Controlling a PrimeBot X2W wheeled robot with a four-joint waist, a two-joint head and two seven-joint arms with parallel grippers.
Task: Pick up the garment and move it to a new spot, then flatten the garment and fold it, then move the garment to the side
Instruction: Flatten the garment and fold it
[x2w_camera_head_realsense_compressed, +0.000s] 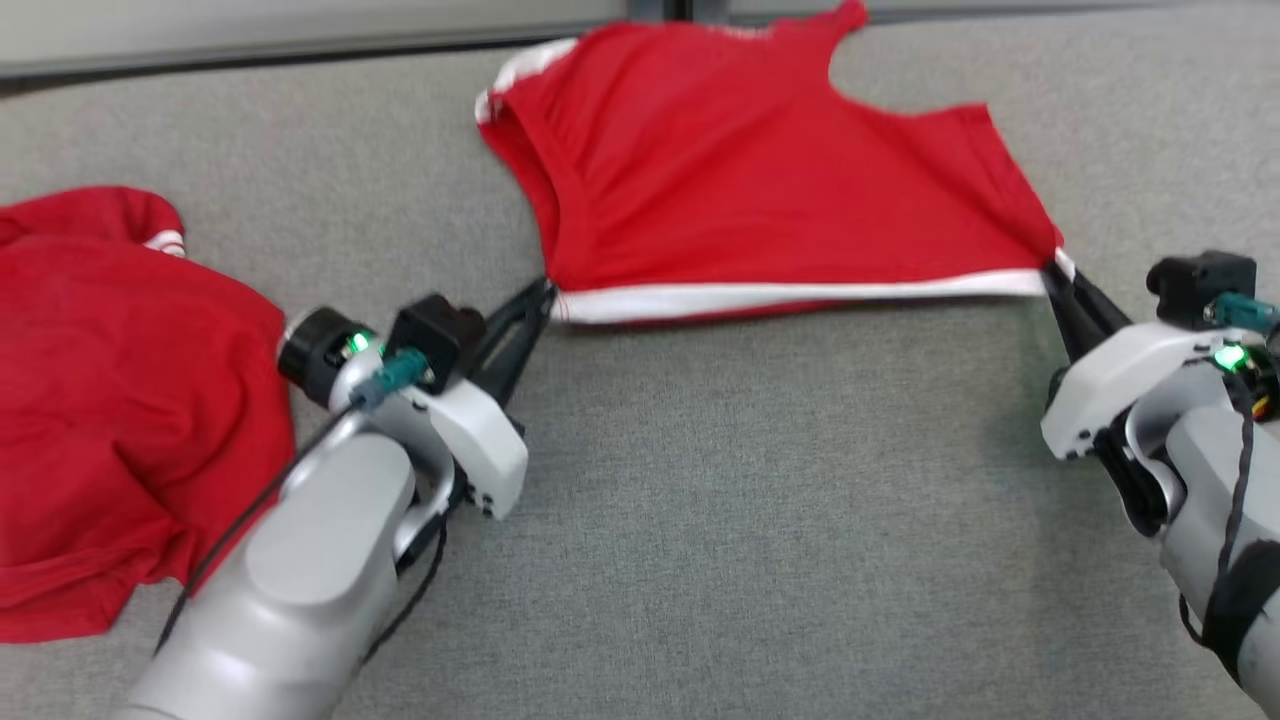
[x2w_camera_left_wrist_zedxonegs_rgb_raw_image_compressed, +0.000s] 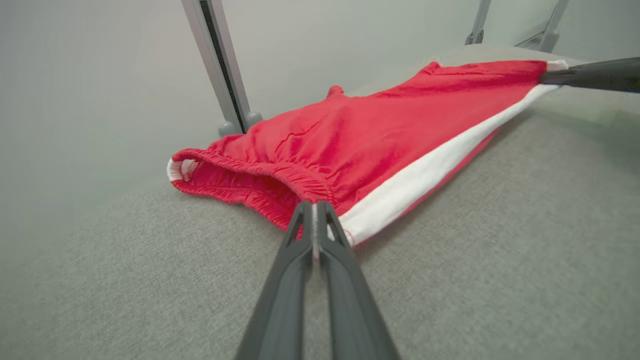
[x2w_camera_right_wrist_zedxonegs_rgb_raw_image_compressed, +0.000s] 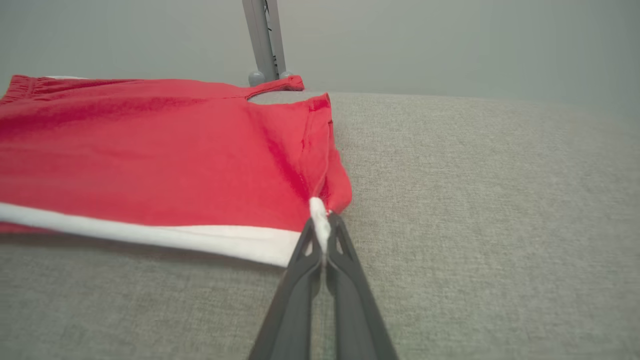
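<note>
1. The garment (x2w_camera_head_realsense_compressed: 760, 180) is a pair of red shorts with a white stripe (x2w_camera_head_realsense_compressed: 800, 297) along the near edge. It lies at the far middle of the grey bench (x2w_camera_head_realsense_compressed: 700, 520).
2. The left tool (x2w_camera_head_realsense_compressed: 545, 290) is pinched together on the near-left corner, where the gathered waistband (x2w_camera_left_wrist_zedxonegs_rgb_raw_image_compressed: 260, 172) meets the stripe. A sliver of white cloth shows between the tips.
3. The right tool (x2w_camera_head_realsense_compressed: 1055, 268) is closed tight on the near-right corner, at the leg-hem end of the stripe. A white nub of cloth pokes up between its tips.
4. Why held so, as I read it: the grips sit at opposite ends of one edge, so the stripe runs straight and taut between them. This looks like the flattening step, taking out slack before any fold.
5. Behind the stripe the cloth lies fairly flat. Shallow creases fan from the right corner, and the waistband mouth gapes a little at the left.
6. Edges: the garment's far tip reaches the bench's far edge, close to an upright post (x2w_camera_left_wrist_zedxonegs_rgb_raw_image_compressed: 220, 65) and the pale wall. There is little room farther out.
7. Open room: a broad stretch of bench lies on the near side, between the two arms. I judge it the best direction for drawing back or folding.
8. On the left a second red garment (x2w_camera_head_realsense_compressed: 120, 400) lies heaped near the left arm, apart from the shorts. A shift leftward could crowd it. The right side looks freer.
</note>
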